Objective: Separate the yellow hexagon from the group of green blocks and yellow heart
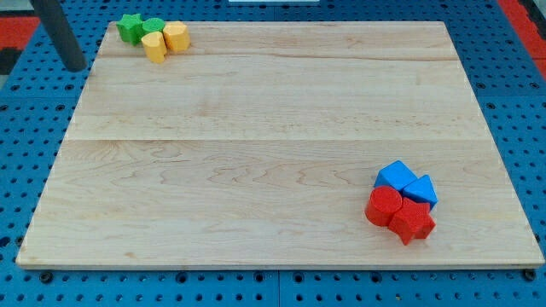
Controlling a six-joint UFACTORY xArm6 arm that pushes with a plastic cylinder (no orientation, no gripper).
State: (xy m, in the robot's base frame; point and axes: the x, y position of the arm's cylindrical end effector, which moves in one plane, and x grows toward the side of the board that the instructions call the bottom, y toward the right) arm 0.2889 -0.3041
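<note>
Nothing separated yet: the yellow hexagon block [176, 36] touches the yellow heart block [154, 46] and green blocks [139, 28], right of my tip [75, 66]; no jaws exist.

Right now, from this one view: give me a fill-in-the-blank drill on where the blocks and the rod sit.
1. The yellow hexagon sits in the cluster at the board's top ____ corner in the view.
2. The yellow heart and the hexagon share that cluster with two ____ blocks, one of them a green star.
3. The blue blocks and red blocks are grouped near the view's bottom ____.
4. My tip is to the view's ____ of the yellow hexagon, off the wooden board.

Missing words: left; green; right; left
</note>
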